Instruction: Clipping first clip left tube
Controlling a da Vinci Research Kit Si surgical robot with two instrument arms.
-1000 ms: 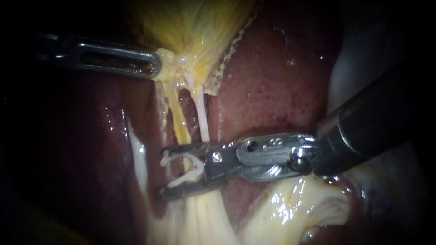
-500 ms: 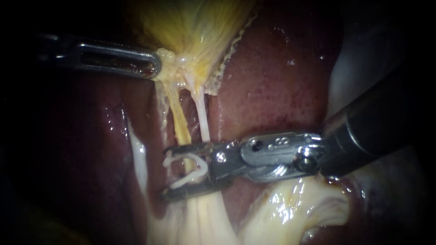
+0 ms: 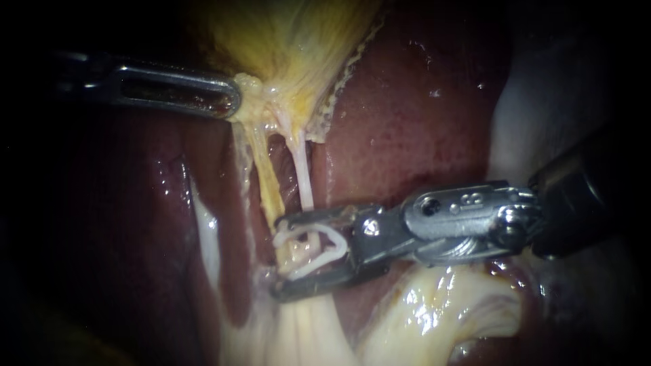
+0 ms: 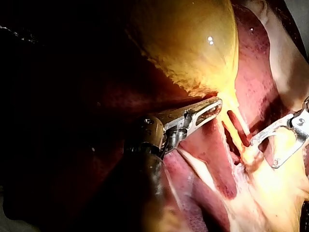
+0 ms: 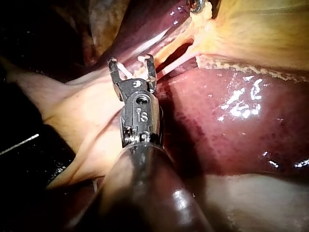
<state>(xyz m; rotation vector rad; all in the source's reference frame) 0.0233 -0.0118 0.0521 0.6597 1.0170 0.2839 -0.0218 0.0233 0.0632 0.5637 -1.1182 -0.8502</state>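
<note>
My left instrument [image 3: 232, 102] comes in from the left, its jaws shut on the yellow gallbladder [image 3: 291, 41] at its narrow neck, holding it taut. Two tubes run down from there: the yellowish left tube [image 3: 266, 179] and the whitish right tube [image 3: 303, 173]. Lower down, my right instrument [image 3: 279, 257] has its jaws wide apart, holding between them a white clip [image 3: 319, 254] shaped like an open V. The left tube meets the clip's open mouth at the jaw tips; the right tube passes behind the upper jaw. The right wrist view shows the same jaws [image 5: 131, 62] spread at the tubes.
Dark red liver [image 3: 407, 122] lies right of the tubes and under the right instrument's shaft. Glistening pale fatty tissue [image 3: 434, 318] bulges beneath that instrument, and a pale strand [image 3: 207, 230] runs down left of the tubes. The left side is dark.
My right instrument has drawn back to the right with the clip; its jaw tips, which reached past the left tube, now sit at it. The left instrument has not moved.
</note>
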